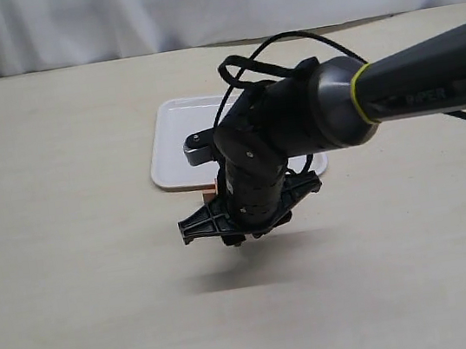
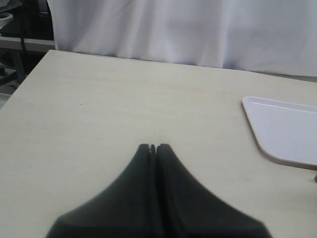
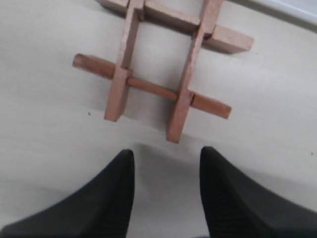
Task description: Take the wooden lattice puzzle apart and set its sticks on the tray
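The wooden lattice puzzle (image 3: 153, 88) lies assembled on the table, its four reddish-brown sticks still interlocked in a hash shape. My right gripper (image 3: 166, 153) hovers just short of its near edge, open, with nothing between the fingers. In the exterior view that gripper (image 1: 240, 230) hangs over the table in front of the white tray (image 1: 177, 139) and hides nearly all of the puzzle (image 1: 210, 194). My left gripper (image 2: 153, 146) is shut on nothing above bare table, well to the side of the tray (image 2: 285, 131). The exterior view does not show it.
The right arm (image 1: 413, 86) stretches in from the right across the tray's near corner, with a black cable looping above it. A white curtain (image 1: 190, 5) closes off the far side of the beige table (image 1: 69, 252). The tray's edge (image 3: 292, 7) lies just beyond the puzzle.
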